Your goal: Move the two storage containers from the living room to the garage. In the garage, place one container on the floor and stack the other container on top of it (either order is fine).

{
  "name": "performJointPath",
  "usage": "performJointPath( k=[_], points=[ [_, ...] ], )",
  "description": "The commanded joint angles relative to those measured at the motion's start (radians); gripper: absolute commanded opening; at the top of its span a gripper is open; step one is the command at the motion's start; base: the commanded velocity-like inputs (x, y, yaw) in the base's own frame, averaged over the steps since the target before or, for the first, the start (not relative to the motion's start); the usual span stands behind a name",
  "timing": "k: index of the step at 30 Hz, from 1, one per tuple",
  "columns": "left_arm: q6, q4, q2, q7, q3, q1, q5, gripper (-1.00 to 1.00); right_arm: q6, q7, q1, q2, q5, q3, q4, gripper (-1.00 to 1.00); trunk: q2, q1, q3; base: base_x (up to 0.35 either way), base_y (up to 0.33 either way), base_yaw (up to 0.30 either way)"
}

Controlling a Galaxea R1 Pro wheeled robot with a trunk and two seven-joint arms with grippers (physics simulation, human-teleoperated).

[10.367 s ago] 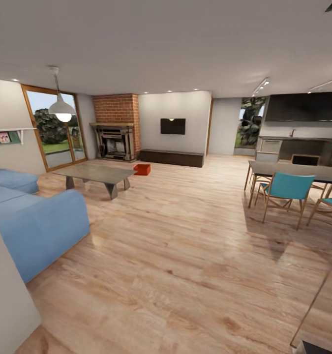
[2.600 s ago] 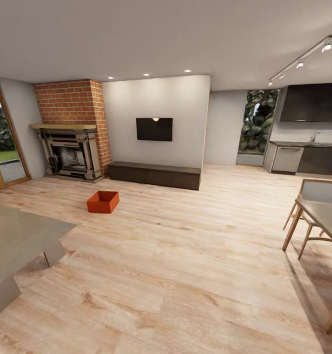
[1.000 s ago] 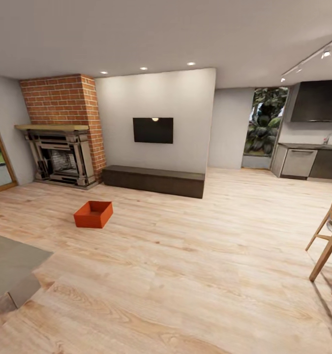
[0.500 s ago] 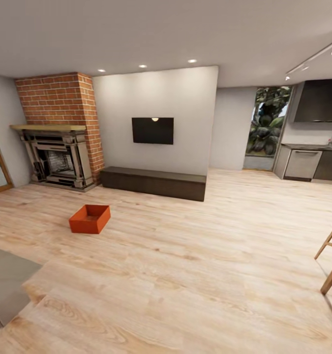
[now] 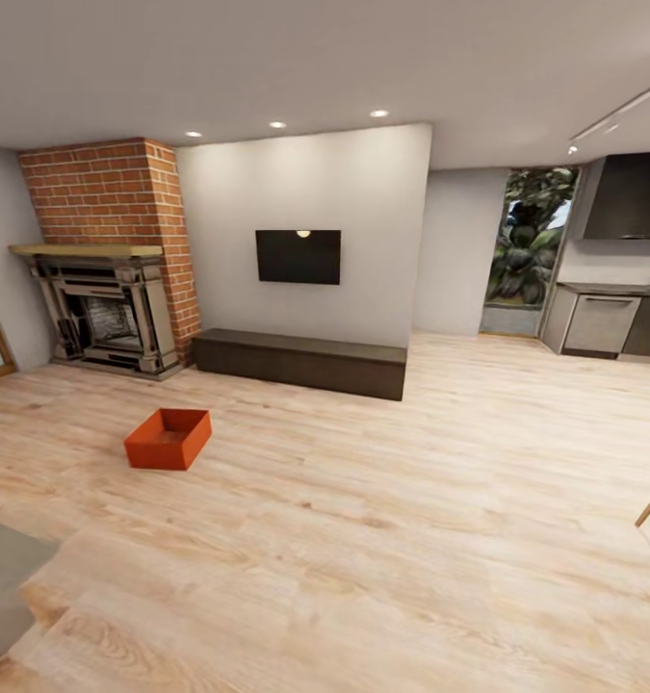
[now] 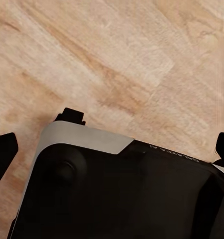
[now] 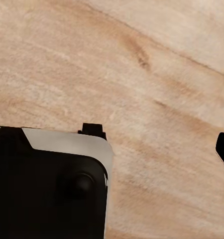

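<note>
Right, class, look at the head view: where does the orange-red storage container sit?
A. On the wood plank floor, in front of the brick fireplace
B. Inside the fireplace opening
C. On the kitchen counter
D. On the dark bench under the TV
A: the storage container rests open-top on the light wood floor, apart from the brick fireplace and the dark bench behind it.

The head camera looks level across the room toward the fireplace (image 5: 108,308) wall. Both wrist cameras face down, seemingly close, sharing the plank floor (image 5: 382,520).
</note>
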Motion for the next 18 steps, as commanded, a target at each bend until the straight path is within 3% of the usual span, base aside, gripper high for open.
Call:
performJointPath(
  k=[1, 18],
  points=[
    [-0.002, 0.001, 0.000, -0.001, 0.007, -0.001, 0.002, 1.00, -0.005, -0.002, -0.001, 0.000, -0.003, 0.008, 0.003, 1.00, -0.001, 0.001, -0.001, 0.324, 0.000, 0.000],
    [-0.004, 0.001, -0.002, -0.002, 0.006, -0.001, 0.001, 1.00, -0.006, -0.001, -0.001, -0.004, -0.003, 0.009, 0.003, 1.00, -0.001, 0.001, -0.001, 0.324, 0.000, 0.000]
  ],
)
